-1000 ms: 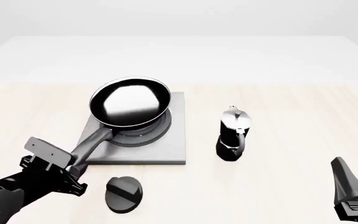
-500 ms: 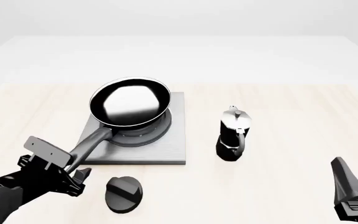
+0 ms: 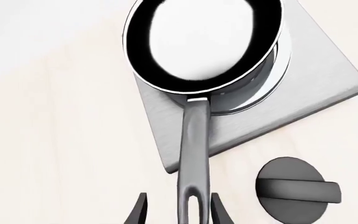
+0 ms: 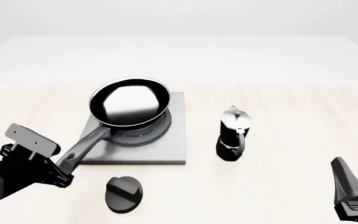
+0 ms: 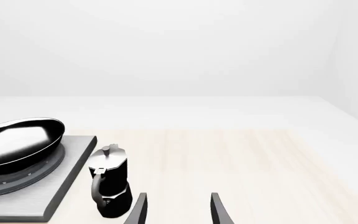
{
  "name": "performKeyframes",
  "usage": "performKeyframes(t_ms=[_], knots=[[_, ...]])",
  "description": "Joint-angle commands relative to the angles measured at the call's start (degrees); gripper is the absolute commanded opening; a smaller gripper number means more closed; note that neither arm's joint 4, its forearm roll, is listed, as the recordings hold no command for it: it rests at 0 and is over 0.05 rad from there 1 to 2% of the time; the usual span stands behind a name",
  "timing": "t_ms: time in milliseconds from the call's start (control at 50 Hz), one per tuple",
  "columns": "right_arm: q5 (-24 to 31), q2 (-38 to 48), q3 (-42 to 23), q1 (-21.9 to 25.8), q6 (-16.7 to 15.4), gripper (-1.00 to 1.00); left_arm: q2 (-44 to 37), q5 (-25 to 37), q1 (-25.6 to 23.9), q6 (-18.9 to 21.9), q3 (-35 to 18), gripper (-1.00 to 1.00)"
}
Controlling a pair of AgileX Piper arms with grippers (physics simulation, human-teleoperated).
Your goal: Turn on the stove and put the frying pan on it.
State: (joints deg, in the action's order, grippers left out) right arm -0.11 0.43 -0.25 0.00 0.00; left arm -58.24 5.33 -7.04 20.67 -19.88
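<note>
Frying pan on the stove — centre-left of frame.
Left gripper open, fingers flanking the handle tip — right gripper open, empty.

I am working over a pale wood-grain tabletop whose planks are running away from me. Past its far edge a plain white surface is stretching out and blending into an equally bare white backdrop. Soft, even light is falling everywhere, leaving only faint shadows on the wood.

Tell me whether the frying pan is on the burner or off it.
On it: the frying pan sits over the stove's burner rings, its handle reaching out between the left gripper's open fingers.
</note>
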Motion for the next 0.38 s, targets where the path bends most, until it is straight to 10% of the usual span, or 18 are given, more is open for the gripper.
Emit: performKeyframes(t_ms=[20, 380], knots=[[0.0, 0.0, 0.0, 0.0, 0.0, 1.0, 4.6, 5.4, 0.4, 0.6, -2.6, 1.0], [0.0, 0.0, 0.0, 0.0, 0.0, 1.0, 10.7, 12.6, 1.2, 2.5, -8.1, 1.0]])
